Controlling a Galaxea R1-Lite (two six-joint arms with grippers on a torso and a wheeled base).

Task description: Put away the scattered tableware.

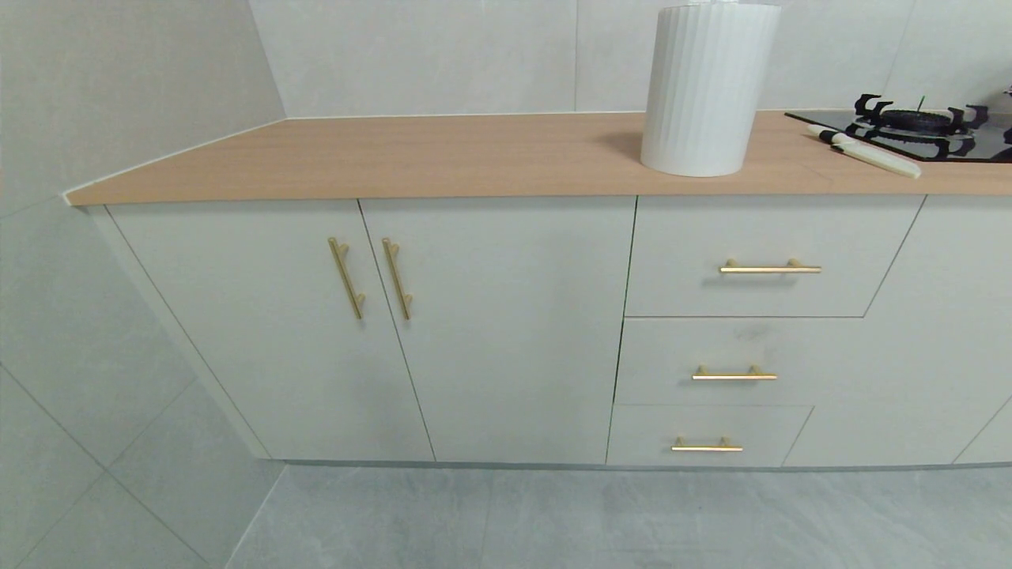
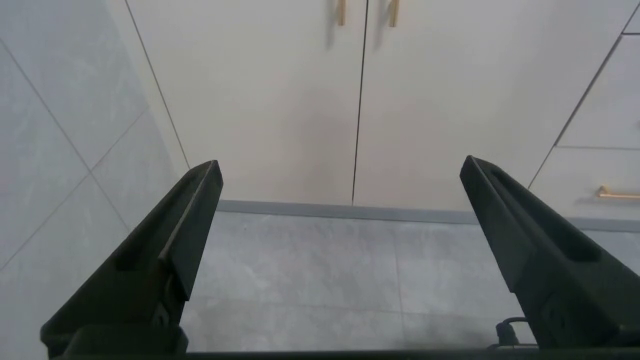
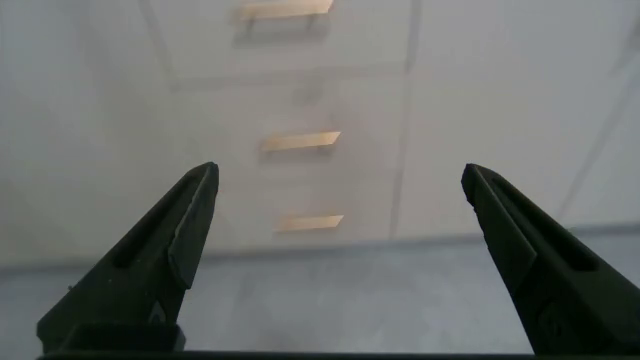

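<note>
Wooden countertop (image 1: 395, 158), items on right half.
White ribbed container (image 1: 706, 87) upright right of centre; knife (image 1: 866, 152) lies against near edge of gas hob (image 1: 921, 125), far right.

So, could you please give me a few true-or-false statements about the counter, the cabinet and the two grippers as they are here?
1. The white ribbed cylindrical container stands upright on the wooden countertop. True.
2. The pale knife lies inside the top drawer. False: it lies on the countertop, by the black gas hob.
3. The three gold-handled drawers are all shut. True.
4. The left gripper is shut on a spoon. False: its jaws are open and hold nothing.
5. The right gripper is open, facing the drawers. True.
</note>
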